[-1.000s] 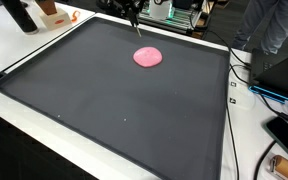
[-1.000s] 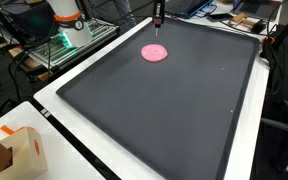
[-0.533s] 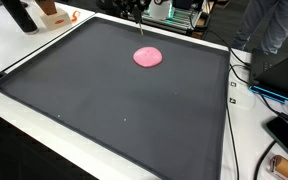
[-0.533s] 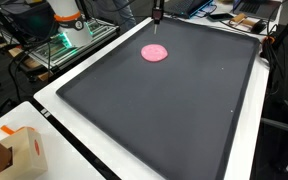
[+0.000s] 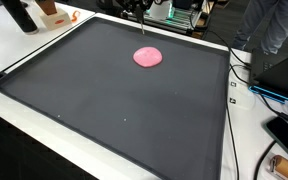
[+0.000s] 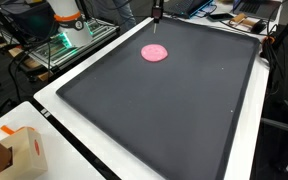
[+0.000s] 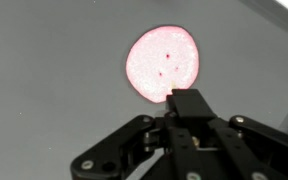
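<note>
A flat round pink disc [image 5: 148,57] [image 6: 155,53] lies on a large black mat [image 5: 114,105] [image 6: 164,110] near its far end. In the wrist view the disc [image 7: 164,62] shows a few small dark dots and lies just beyond the fingertips. My gripper [image 7: 189,100] is closed on a thin pale stick that points down from its fingertips. In both exterior views the gripper [image 5: 139,10] [image 6: 157,12] hangs above the mat, just behind the disc and clear of it.
The mat lies on a white table [image 5: 24,50]. A cardboard box [image 6: 19,150] stands at one corner of it. Cables and a dark device [image 5: 284,130] lie along one side. Equipment [image 5: 179,15] stands behind the far edge, and a person [image 5: 269,25] is nearby.
My gripper has risen a little above the mat, away from the pink disc. The disc has not moved.
</note>
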Robot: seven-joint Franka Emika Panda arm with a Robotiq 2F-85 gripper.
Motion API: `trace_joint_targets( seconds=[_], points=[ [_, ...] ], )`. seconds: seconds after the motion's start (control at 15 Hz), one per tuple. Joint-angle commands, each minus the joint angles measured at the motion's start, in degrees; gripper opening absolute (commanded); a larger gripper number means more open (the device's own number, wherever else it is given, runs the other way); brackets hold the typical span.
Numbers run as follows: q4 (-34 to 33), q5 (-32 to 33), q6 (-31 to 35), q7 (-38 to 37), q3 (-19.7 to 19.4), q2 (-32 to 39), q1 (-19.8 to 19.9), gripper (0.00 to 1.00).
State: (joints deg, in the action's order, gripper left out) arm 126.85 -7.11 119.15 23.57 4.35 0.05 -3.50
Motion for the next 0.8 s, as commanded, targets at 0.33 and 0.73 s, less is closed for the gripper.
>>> trace_joint_targets(
  seconds=[0.33,0.73],
  points=[
    [-0.7,3.6,-0.9,-2.9,0.5,0.1,-0.9,0.03],
    [-5.2,18.6,-7.7,-15.9,4.9,2.0,-5.3,0.03]
  ],
)
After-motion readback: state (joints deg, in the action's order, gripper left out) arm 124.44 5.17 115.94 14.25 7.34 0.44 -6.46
